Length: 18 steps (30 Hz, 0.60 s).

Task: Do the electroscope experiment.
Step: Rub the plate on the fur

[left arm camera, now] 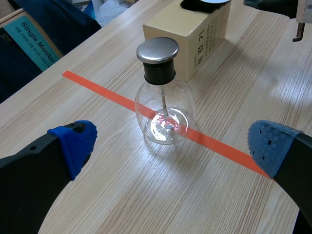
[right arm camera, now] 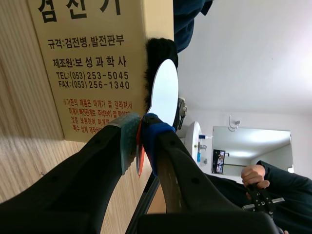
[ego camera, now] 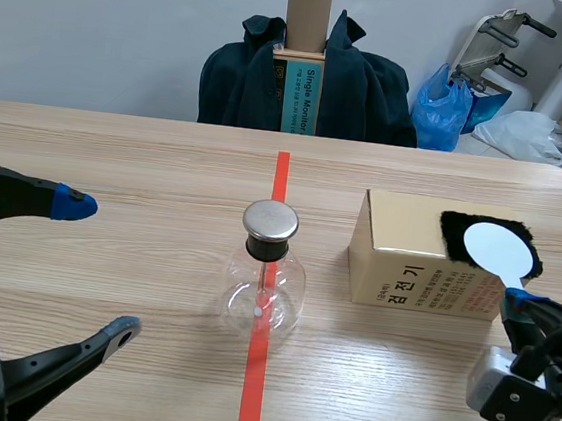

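- Two fingers spread wide on the left gripper [ego camera: 99,269], near the glass flask [ego camera: 265,284] but apart from it.
- Flask upright on the red tape line [ego camera: 280,185], metal cap [ego camera: 271,222] on top, beside a cardboard box [ego camera: 405,274].
- Right gripper [right arm camera: 139,131] pinching a thin reddish handle [right arm camera: 139,151], seemingly that of the white disc [ego camera: 498,250].
- Disc lying against black fur [ego camera: 455,229] atop the box.

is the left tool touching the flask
Apart. Left wrist view: bare table lies between the flask and each pad of the left tool.
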Motion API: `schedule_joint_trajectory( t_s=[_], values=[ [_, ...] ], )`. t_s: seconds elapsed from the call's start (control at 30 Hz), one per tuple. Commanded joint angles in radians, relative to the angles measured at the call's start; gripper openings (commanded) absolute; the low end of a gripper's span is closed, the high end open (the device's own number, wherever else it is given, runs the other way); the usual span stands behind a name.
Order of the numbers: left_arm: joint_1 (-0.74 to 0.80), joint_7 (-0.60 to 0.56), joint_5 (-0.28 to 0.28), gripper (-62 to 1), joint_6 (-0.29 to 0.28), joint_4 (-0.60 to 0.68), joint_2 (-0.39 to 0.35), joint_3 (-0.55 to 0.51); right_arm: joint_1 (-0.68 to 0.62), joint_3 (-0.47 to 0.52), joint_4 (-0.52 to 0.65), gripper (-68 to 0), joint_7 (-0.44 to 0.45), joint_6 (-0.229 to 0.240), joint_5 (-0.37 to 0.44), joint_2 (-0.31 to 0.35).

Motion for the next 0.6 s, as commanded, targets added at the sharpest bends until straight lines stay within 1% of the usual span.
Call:
schedule_joint_trajectory(
  t_s=[0.0,0.07,0.17,0.2,0.23,0.27,0.37,0.4,0.43,0.53,0.57],
  values=[
    [-0.003,-0.013,-0.01,1.4,0.002,0.007,0.008,0.001,0.003,0.012,-0.003,-66.9,0.0,-0.004,0.007,0.016],
    [-0.003,-0.013,-0.01,1.4,0.002,0.007,0.008,0.001,0.003,0.012,-0.006,-66.9,0.019,-0.004,-0.009,0.016],
    [-0.003,-0.013,-0.01,1.4,0.002,0.007,0.008,0.001,0.003,0.012,-0.006,-66.9,0.097,-0.005,-0.019,0.016],
    [-0.003,-0.013,-0.01,1.4,0.002,0.007,0.008,0.001,0.003,0.012,-0.006,-66.9,0.105,-0.005,-0.019,0.016],
    [-0.003,-0.013,-0.01,1.4,0.002,0.007,0.008,0.001,0.003,0.012,-0.006,-66.9,0.091,-0.006,-0.018,0.016],
    [-0.003,-0.013,-0.01,1.4,0.002,0.007,0.008,0.001,0.003,0.012,-0.006,-66.9,0.052,-0.008,-0.018,0.016],
    [-0.003,-0.005,-0.01,1.4,0.002,0.007,0.008,0.001,0.015,0.012,-0.006,-66.9,-0.105,-0.009,-0.018,0.016],
    [-0.003,-0.006,-0.01,1.4,0.002,0.007,0.008,0.001,0.018,0.012,-0.006,-66.9,-0.119,-0.01,-0.018,0.016],
    [-0.003,-0.006,-0.01,1.4,0.002,0.007,0.008,0.001,0.021,0.012,-0.006,-66.9,-0.109,-0.009,-0.018,0.017],
    [-0.003,-0.006,-0.01,1.4,0.002,0.007,0.008,0.001,0.031,0.005,-0.006,-66.9,0.012,-0.009,-0.019,0.016],
    [-0.003,-0.006,-0.01,1.4,0.002,0.007,0.008,0.001,0.032,-0.002,-0.006,-66.9,0.018,-0.01,-0.019,0.016]
  ],
)
